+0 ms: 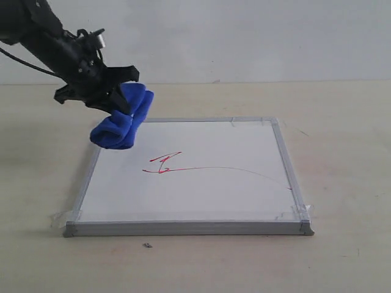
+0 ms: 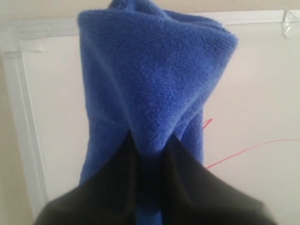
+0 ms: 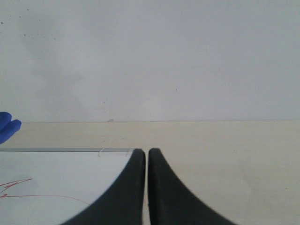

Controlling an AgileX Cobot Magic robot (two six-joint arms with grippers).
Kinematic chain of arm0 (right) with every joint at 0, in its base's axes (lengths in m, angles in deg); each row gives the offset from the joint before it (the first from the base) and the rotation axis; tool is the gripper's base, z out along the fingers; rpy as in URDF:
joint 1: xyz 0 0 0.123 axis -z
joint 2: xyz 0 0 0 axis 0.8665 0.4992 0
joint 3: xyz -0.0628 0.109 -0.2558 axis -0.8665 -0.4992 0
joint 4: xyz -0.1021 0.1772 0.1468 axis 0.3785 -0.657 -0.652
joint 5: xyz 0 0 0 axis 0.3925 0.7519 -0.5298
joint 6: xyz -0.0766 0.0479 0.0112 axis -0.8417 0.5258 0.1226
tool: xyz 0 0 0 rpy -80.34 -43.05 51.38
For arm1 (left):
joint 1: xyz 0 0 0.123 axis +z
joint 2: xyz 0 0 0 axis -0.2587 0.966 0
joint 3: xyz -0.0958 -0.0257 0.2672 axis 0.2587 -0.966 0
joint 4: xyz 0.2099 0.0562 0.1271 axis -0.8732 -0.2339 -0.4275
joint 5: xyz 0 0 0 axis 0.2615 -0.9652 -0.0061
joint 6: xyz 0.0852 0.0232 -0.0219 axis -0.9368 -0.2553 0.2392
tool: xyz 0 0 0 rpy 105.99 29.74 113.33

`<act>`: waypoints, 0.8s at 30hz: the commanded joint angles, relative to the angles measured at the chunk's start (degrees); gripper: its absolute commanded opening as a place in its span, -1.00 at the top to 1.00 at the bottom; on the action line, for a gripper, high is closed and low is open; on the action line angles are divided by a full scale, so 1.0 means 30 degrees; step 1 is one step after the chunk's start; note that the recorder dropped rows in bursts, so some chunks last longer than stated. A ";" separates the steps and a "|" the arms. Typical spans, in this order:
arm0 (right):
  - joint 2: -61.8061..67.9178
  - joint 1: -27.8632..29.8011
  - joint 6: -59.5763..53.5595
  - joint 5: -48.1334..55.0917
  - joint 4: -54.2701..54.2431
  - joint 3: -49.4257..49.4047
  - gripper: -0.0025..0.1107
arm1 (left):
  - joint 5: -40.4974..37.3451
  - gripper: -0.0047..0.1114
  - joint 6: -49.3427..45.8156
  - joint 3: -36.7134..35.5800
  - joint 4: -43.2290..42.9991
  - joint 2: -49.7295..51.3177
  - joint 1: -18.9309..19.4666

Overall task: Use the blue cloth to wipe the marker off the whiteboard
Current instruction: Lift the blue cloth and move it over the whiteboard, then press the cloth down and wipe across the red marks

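Observation:
The whiteboard (image 1: 201, 195) lies flat on the table, silver-framed with taped corners. Red marker (image 1: 164, 163) forms a small scribble near its middle, with a thin curved line trailing to the right edge. My left gripper (image 1: 115, 101) hangs above the board's far left corner, shut on the blue cloth (image 1: 122, 122), which droops from the fingers just over the surface. In the left wrist view the blue cloth (image 2: 150, 89) fills the middle, and marker (image 2: 243, 151) shows beside it. My right gripper (image 3: 146, 152) is shut and empty, out of the exterior view, by the whiteboard (image 3: 56, 178).
A beige table (image 1: 342, 134) surrounds the board, with a pale wall behind. A tiny dark speck (image 1: 147, 246) lies on the table in front of the board's near edge.

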State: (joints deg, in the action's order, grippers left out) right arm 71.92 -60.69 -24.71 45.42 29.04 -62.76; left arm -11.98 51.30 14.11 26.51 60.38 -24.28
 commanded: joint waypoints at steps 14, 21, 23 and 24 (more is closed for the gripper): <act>-0.0110 0.0038 -0.0134 -0.0084 0.0076 0.0012 0.96 | -0.1295 0.84 -0.0141 0.0017 0.1438 0.3771 -0.1990; -0.0110 0.0038 -0.0134 -0.0084 0.0076 0.0012 0.96 | 0.0184 0.84 -0.1280 0.0017 0.0534 0.3911 -0.5358; -0.0110 0.0038 -0.0173 -0.0084 0.0076 0.0012 0.96 | 0.0101 0.84 -0.0953 0.0017 -0.0434 0.3911 -0.5444; -0.0110 0.0038 -0.0173 -0.0084 0.0076 0.0012 0.96 | -0.0240 0.84 -0.0540 0.0017 -0.1651 0.3911 -0.5223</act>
State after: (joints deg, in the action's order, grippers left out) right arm 71.92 -60.69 -24.71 45.42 29.04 -62.76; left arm -9.86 48.29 14.93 26.40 70.18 -39.41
